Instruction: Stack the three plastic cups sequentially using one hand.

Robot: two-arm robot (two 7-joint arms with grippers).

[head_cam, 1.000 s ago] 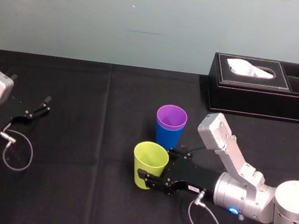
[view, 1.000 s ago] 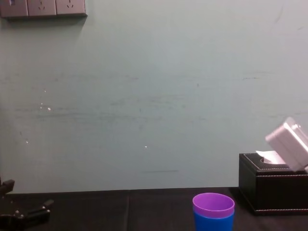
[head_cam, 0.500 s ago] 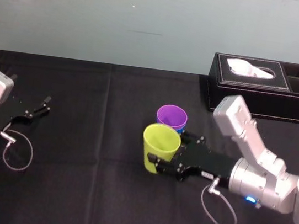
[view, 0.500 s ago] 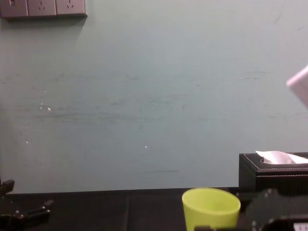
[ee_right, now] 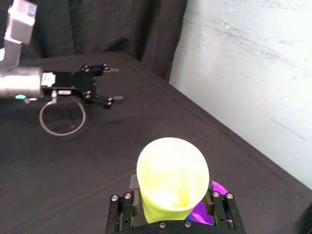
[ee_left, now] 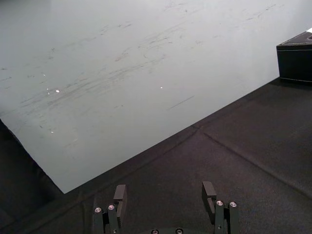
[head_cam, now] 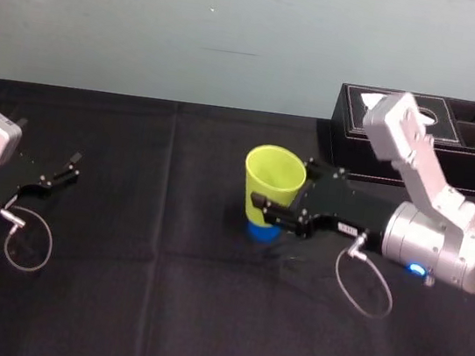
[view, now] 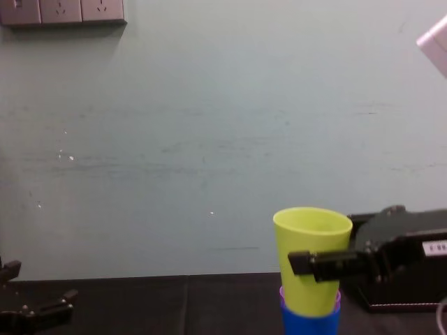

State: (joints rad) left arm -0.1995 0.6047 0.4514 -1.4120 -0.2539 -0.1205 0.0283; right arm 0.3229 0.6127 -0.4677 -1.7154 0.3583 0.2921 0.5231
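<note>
The robot's right gripper pinches a yellow-green plastic cup by its side wall, one slim finger on either flank about halfway up. It holds the cup upright over the stack at the middle of the black-draped table. From the chest camera the cup's base appears to hang just in front of the rim of the purple cup, which is nested in the blue cup standing on the cloth. A black stitched tissue box lies just beyond, to the far right.

The left gripper rests at the table's left edge, well apart from the cups, its fingers spread and holding nothing.

The tumbler looks light, thin-walled and smooth, so it is probably slick and would flex under a hard squeeze. A mid-wall hold below the rim, as here, seems the sensible place, since it leaves the tapered base free to slide in. The likely risk is that an off-centre push catches the purple rim and tips the light stack.
</note>
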